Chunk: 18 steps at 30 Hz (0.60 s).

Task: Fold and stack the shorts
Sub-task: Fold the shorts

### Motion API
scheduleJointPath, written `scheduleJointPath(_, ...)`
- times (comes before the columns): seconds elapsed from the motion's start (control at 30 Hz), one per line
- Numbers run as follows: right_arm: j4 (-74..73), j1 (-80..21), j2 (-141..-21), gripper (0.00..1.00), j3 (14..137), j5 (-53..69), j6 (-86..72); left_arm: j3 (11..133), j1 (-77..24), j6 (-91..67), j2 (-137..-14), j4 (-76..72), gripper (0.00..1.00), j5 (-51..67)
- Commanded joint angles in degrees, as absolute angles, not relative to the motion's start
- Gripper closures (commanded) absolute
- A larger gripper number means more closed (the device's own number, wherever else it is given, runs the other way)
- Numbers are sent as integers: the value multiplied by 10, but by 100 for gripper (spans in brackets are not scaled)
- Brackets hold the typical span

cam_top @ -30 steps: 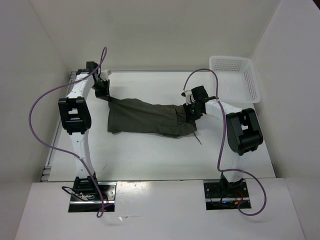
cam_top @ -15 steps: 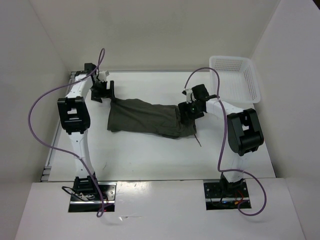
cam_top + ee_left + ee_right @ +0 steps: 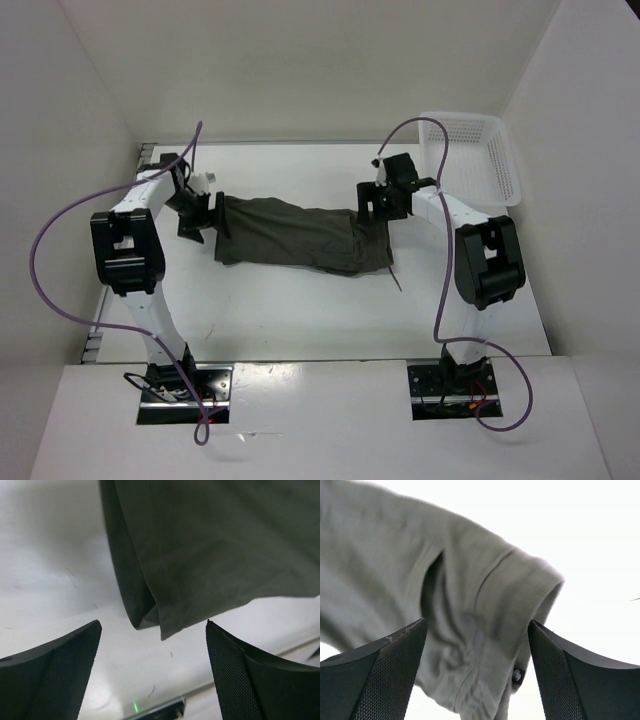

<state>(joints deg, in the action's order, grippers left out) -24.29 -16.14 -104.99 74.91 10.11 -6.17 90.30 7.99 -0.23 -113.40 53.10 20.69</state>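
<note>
Left gripper (image 3: pixel 152 624) spread just off the shorts' (image 3: pixel 290 235) left edge — right gripper (image 3: pixel 476 622) spread over their right edge.

Right pincer (image 3: pixel 476 624) spread wide above shorts (image 3: pixel 395 575), banded edge bunched, on white table (image 3: pixel 600 530).

A lab test cell: white enclosure walls (image 3: pixel 300 60) around a table (image 3: pixel 300 310).
</note>
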Motion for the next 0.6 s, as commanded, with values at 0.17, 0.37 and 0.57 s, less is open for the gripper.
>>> scheduleJointPath(0.17,-194,-161,-1099,14,807,-7,-120,846,47,0,-1141,544,20,241)
scheduleJointPath(0.37,-189,-161,-1118,15,790,-39,-114,846,47,0,-1173,527,54,229)
scheduleJointPath(0.57,-166,-161,-1143,51,796,-40,-114,835,47,0,-1185,516,81,215)
